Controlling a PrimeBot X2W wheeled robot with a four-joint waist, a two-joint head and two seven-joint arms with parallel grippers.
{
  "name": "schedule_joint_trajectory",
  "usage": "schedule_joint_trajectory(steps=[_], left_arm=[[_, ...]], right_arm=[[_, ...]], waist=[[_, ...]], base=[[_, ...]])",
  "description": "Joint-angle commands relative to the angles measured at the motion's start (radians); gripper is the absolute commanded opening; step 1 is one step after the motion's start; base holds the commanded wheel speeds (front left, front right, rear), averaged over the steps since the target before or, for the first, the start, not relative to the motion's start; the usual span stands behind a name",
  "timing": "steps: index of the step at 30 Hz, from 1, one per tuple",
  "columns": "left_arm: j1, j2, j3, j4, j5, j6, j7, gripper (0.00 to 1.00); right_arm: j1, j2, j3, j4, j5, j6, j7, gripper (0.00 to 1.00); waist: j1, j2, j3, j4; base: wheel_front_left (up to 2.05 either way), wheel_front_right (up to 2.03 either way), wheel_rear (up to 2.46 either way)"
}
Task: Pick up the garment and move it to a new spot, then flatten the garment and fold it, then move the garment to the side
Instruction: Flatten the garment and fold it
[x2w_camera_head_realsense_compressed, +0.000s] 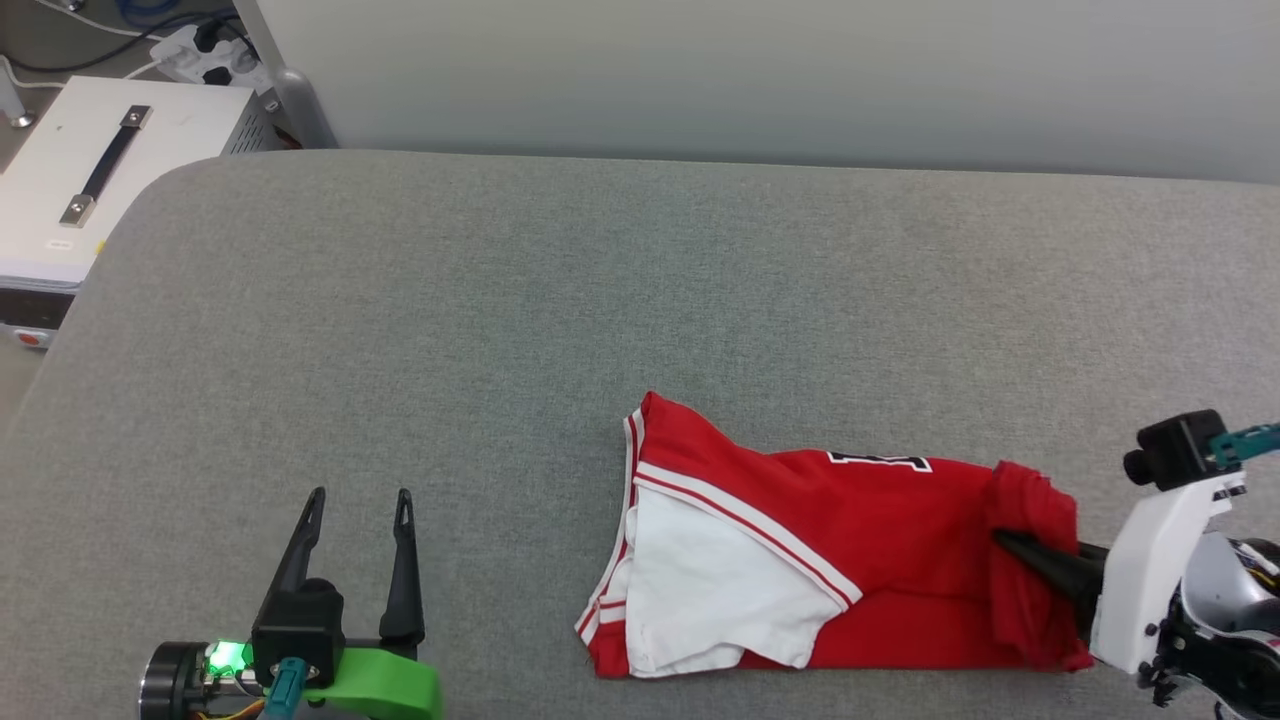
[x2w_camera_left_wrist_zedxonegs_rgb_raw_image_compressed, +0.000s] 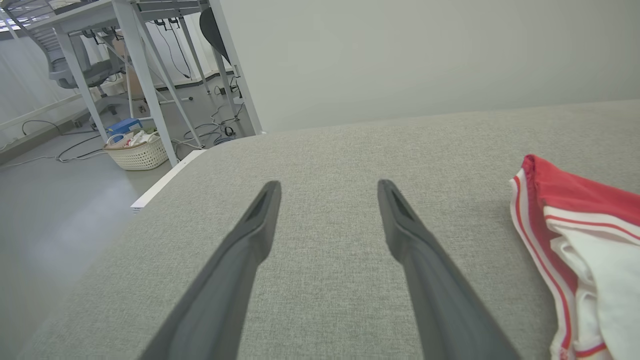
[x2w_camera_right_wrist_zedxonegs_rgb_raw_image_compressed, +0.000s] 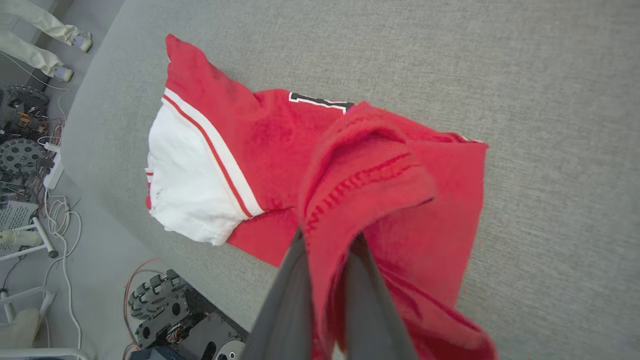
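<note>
Head view, garment (x2w_camera_head_realsense_compressed: 880, 520) lying left-right, hem perhaps rightward

Quick headcount: I'm seeing one red soft-fabric jersey T-shirt (x2w_camera_head_realsense_compressed: 880, 520), with one white short sleeve (x2w_camera_head_realsense_compressed: 710, 590) showing on it. Two grippers are showing up, the left gripper (x2w_camera_head_realsense_compressed: 360, 494) and the right gripper (x2w_camera_head_realsense_compressed: 1010, 545), each carrying two long dark fingers. One grey fabric-covered table (x2w_camera_head_realsense_compressed: 500, 300) is sitting underneath. Off the table I'm counting one white box with a black strap handle (x2w_camera_head_realsense_compressed: 60, 220), one white power strip (x2w_camera_head_realsense_compressed: 205, 55), one pale woven basket (x2w_camera_left_wrist_zedxonegs_rgb_raw_image_compressed: 137, 155) and two feet of a person (x2w_camera_right_wrist_zedxonegs_rgb_raw_image_compressed: 64, 74).
</note>
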Motion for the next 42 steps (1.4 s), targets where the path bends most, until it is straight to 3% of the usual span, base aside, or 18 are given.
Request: schedule_joint_trajectory(steps=[1,17,32,36,37,38,39,42], left_arm=[[-0.014,-0.007,-0.005,0.004,0.008,-0.007,-0.006,1.0],[-0.062,-0.019,-0.024,0.014,0.015,-0.009,-0.006,1.0],[-0.1,-0.03,-0.046,0.019,0.017,-0.004,-0.006,1.0],[-0.104,-0.033,-0.051,0.025,0.017,-0.002,-0.006,1.0],[-0.104,-0.033,-0.051,0.026,0.017,-0.001,-0.006,1.0],[-0.103,-0.033,-0.051,0.028,0.016,0.0,-0.006,1.0],[-0.101,-0.033,-0.05,0.029,0.016,0.002,-0.006,1.0],[-0.09,-0.03,-0.047,0.031,0.015,0.004,-0.006,1.0]], right_arm=[[-0.027,0.018,0.019,-0.012,0.001,-0.001,0.02,0.0],[-0.275,0.171,0.302,0.03,-0.06,-0.001,0.082,0.0],[-0.495,0.307,0.472,0.325,-0.109,-0.001,-0.07,0.0],[-0.52,0.309,0.529,0.369,-0.119,-0.001,-0.103,0.0],[-0.522,0.307,0.536,0.373,-0.115,-0.001,-0.113,0.14],[-0.524,0.3,0.543,0.374,-0.112,-0.001,-0.126,0.42],[-0.526,0.292,0.549,0.371,-0.114,-0.001,-0.14,1.0],[-0.523,0.262,0.555,0.349,-0.118,-0.001,-0.197,1.0]], waist=[[0.0,0.0,0.011,0.01],[0.0,0.0,0.061,0.051],[0.0,0.0,0.1,0.08],[0.0,0.0,0.102,0.087],[0.0,0.0,0.101,0.086],[0.0,0.0,0.097,0.085],[0.0,0.0,0.093,0.083],[0.0,0.0,0.077,0.074]], base=[[0.0,0.0,0.0],[0.0,0.0,0.0],[0.0,0.0,0.0],[0.0,0.0,0.0],[0.0,0.0,0.0],[0.0,0.0,0.0],[0.0,0.0,0.0],[0.0,0.0,0.0]])
